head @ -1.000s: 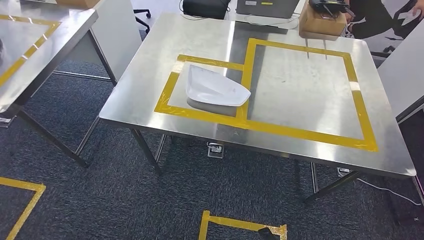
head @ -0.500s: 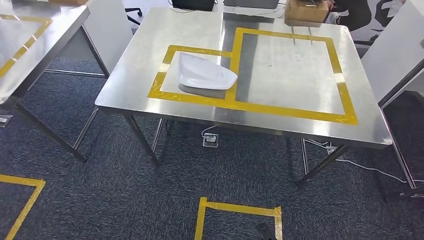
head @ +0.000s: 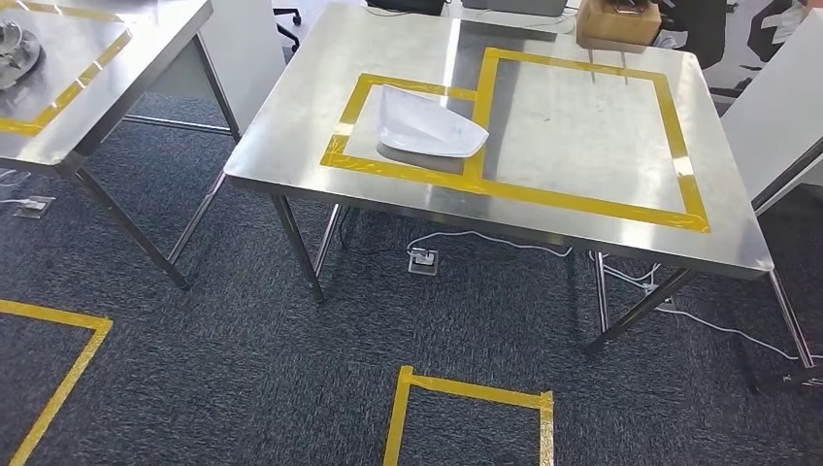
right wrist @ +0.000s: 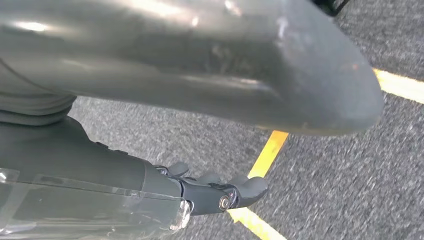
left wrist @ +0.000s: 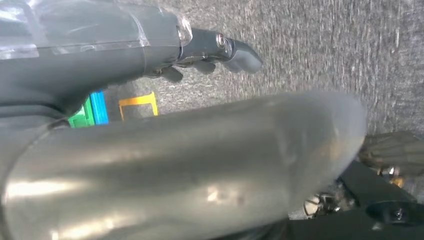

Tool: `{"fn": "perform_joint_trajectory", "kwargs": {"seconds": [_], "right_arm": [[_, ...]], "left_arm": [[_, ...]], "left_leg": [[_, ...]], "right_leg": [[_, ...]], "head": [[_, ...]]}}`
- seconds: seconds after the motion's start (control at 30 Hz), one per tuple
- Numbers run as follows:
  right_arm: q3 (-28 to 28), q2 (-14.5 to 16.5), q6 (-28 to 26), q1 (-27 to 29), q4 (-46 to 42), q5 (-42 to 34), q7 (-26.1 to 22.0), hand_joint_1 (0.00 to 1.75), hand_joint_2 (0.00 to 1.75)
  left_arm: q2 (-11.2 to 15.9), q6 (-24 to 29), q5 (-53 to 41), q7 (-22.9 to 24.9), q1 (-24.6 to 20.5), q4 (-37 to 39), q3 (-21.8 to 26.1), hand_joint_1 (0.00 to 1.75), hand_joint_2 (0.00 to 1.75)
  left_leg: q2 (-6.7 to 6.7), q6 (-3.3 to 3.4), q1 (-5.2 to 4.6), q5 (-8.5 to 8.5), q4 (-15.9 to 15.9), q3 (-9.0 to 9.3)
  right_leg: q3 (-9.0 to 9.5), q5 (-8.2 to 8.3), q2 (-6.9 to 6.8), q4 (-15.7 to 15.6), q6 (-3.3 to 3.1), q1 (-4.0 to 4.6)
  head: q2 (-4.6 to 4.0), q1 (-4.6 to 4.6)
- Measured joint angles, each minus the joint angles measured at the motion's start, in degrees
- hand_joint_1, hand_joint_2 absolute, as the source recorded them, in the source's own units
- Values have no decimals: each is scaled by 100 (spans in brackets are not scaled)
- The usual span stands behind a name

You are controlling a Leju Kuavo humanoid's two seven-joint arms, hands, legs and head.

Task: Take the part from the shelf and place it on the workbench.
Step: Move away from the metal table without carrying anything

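the camera has shifted, so the table (head: 291, 136) now sits right of centre, the white part (head: 427, 124) on it inside yellow tape (head: 505, 189). left hand (left wrist: 210, 50) and right hand (right wrist: 215, 192) hang over carpet (head: 243, 369), fingers loosely apart, holding nothing.

Dark grey carpet floor (head: 243, 379) marked with yellow tape outlines (head: 466, 408). Steel table (head: 291, 146) on thin metal legs, top bearing yellow tape rectangles (head: 582, 199) and bright glare. Second steel table (head: 107, 87) to the left, also taped. Cardboard box (head: 617, 21) at the far edge. White cables (head: 505, 243) and floor socket (head: 423, 260) underneath. White panel (head: 776, 126) at right.
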Motion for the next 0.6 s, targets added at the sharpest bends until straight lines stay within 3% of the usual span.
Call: {"fn": "perform_joint_trajectory", "kwargs": {"seconds": [0.07,0.13,0.17,0.23,0.27,0.3,0.33,0.43,0.5,0.6], "right_arm": [[0,9,20,0,1,-23,58,0,0],[-1,44,33,15,2,-63,90,0,0],[-2,65,39,23,2,-80,96,0,0],[-2,113,52,31,3,-97,109,0,0],[-2,141,57,38,3,-96,119,0,0],[-2,170,63,49,3,-95,130,0,0],[-2,196,67,59,3,-95,143,0,0],[-2,236,76,71,4,-89,175,0,0],[-2,237,70,68,5,-72,162,0,0],[-2,209,-5,71,6,-55,111,0,0]], "left_arm": [[22,16,19,-25,-3,0,-22,0,0],[65,25,23,-68,-1,0,-44,0,0],[89,30,23,-88,0,0,-58,0,0],[140,37,25,-109,1,0,-99,0,0],[167,41,26,-112,2,0,-115,0,0],[196,43,28,-111,3,0,-125,0,0],[223,44,32,-106,4,0,-131,0,0],[285,46,76,-44,-3,0,-159,0,0],[305,55,159,27,-5,0,-184,0,0],[331,84,297,96,2,0,-214,0,0]], "left_leg": [[27,-70,2,57,-8,-26],[16,-130,7,-43,95,-88],[0,-158,14,-204,278,-168],[-26,-219,52,-641,939,-432],[-27,-253,71,-777,1248,-541],[-24,-287,90,-801,1408,-571],[-16,-319,108,-711,1354,-496],[37,-389,159,-315,443,93],[52,-338,165,-319,150,248],[39,-192,173,-314,123,221]], "right_leg": [[56,5,-6,-191,-35,17],[45,96,-19,-298,-51,-8],[27,148,-26,-338,-59,-26],[-56,207,-31,-337,-71,-40],[-99,223,-33,-317,-65,-43],[-140,233,-36,-288,-59,-49],[-173,234,-39,-252,-47,-61],[-277,180,-35,-76,41,-89],[-338,148,-29,35,106,-70],[-385,81,-19,142,180,-72]], "head": [[0,5],[0,3],[0,-22],[0,-94],[0,-125],[0,-154],[0,-178],[0,-276],[0,-312],[0,-268]]}}
